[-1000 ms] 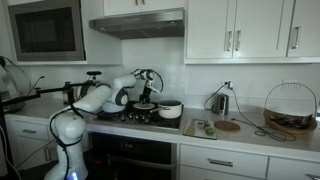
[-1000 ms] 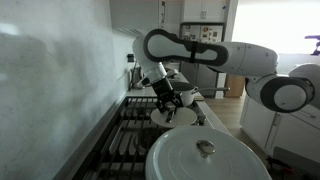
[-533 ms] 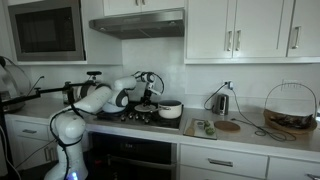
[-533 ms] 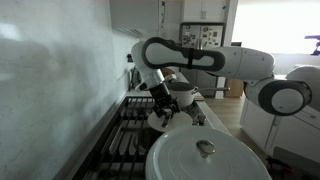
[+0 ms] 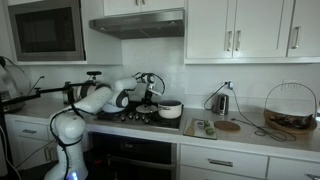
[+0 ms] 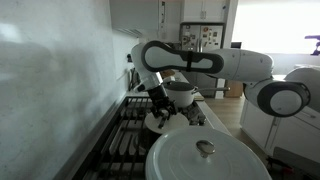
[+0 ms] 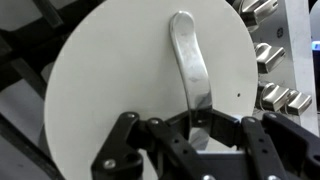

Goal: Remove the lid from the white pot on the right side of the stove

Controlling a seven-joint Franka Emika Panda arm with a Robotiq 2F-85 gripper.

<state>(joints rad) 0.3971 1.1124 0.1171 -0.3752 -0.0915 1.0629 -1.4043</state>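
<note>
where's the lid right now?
Wrist view: lid gripped by its handle in the hand; in an exterior view, above the stove beside the white pot.

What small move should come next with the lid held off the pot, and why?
Probably lower the lid onto the stove grates, then open. The gripper is shut on the lid's metal handle, and in an exterior view the lid hangs beside the white pot, already clear of it, with grates beneath.

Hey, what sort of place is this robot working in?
A kitchen, probably in a home: a stove under a range hood, a built-in microwave, and white cabinets above the countertop.
</note>
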